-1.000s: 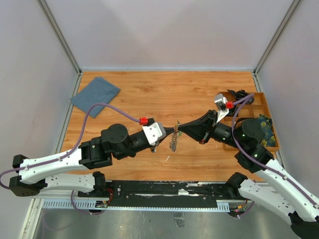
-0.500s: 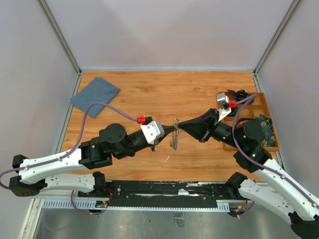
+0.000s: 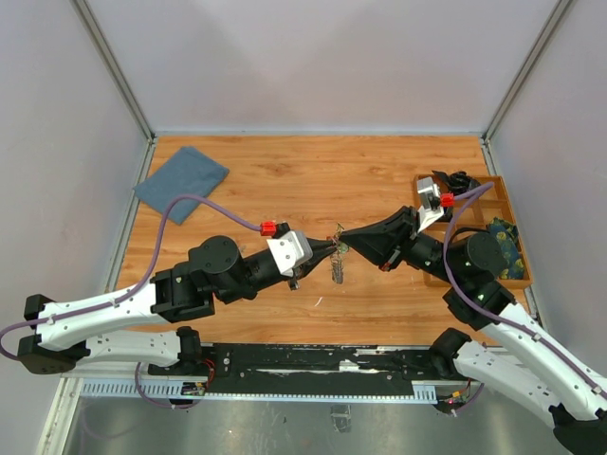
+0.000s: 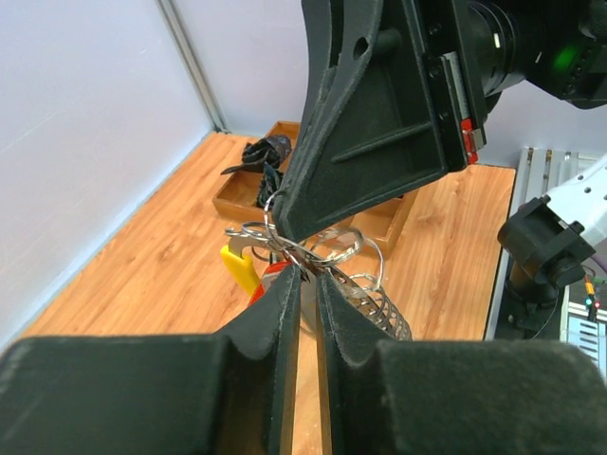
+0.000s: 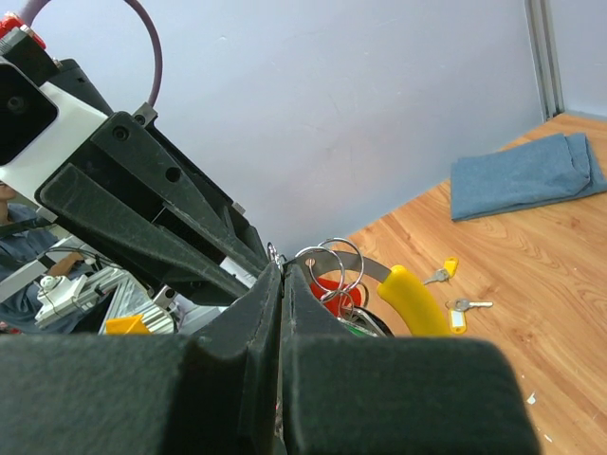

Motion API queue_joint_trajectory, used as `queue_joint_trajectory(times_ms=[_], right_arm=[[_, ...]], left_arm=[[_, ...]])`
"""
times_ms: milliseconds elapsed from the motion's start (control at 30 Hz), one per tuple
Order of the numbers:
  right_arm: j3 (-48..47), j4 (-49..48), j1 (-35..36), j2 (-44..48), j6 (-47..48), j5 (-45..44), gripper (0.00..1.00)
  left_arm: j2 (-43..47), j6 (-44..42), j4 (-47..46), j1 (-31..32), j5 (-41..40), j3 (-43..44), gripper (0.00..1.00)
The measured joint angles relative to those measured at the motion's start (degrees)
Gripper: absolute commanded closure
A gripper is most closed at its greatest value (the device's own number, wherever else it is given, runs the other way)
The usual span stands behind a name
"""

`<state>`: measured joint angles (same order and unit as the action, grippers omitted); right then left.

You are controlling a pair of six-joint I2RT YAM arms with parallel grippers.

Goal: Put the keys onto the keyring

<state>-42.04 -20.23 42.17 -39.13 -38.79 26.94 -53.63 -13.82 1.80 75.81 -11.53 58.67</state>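
The keyring [image 3: 338,263], a bunch of wire rings with silver keys, a yellow tag [image 4: 239,268] and a red piece [image 5: 334,288], hangs above mid-table between the two arms. My right gripper [image 3: 344,239] is shut on a ring of the keyring [image 5: 327,268], fingers pressed together [image 5: 283,272]. From the other side, my left gripper [image 3: 332,249] meets it tip to tip. Its fingers [image 4: 305,277] stand a sliver apart, with ring wire [image 4: 302,250] lying across the tips. Two loose keys with yellow tags [image 5: 444,274] [image 5: 465,305] lie on the table beyond.
A folded blue cloth [image 3: 181,182] lies at the back left. A wooden tray [image 3: 497,194] with black cable bundles [image 3: 453,179] and other items stands at the right edge. White walls enclose the table on three sides.
The left fingers have parted slightly. The key bunch has shifted a little right and hangs lower, and the right gripper has risen a bit.
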Motion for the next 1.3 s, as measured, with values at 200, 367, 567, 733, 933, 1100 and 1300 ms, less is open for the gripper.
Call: queue_joint_trajectory(times_ms=[200,367,567,733,933,1100,1300], right_arm=[[0.33,-1.92,0.0,0.0,0.26,0.07,0.99],[0.61,-3.28,0.0,0.92,2.36,0.79,0.99],[3.23,-7.34,0.0,3.23,6.03,2.32,0.99],[4.33,-11.93,-0.02,3.43,7.32,4.94,0.99],[4.39,-17.7,-0.02,3.06,7.76,8.81,0.99],[4.39,-19.47,0.0,3.08,8.04,11.21,1.0],[4.39,-20.09,0.0,3.1,8.41,12.74,1.0]], left_arm=[[0.13,0.42,-0.5,0.09,1.03,-0.33,0.74],[1.95,1.27,-1.77,0.15,2.32,-1.49,0.71],[6.56,2.78,-4.72,0.55,3.65,-2.71,0.7],[7.67,4.42,-9.44,0.55,5.22,-2.89,0.7],[5.33,5.92,-13.2,0.55,8.24,-2.89,0.69],[3.37,6.8,-14.01,0.55,10.29,-2.89,0.68],[2.67,7.65,-15.69,0.55,11.72,-2.89,0.68]])
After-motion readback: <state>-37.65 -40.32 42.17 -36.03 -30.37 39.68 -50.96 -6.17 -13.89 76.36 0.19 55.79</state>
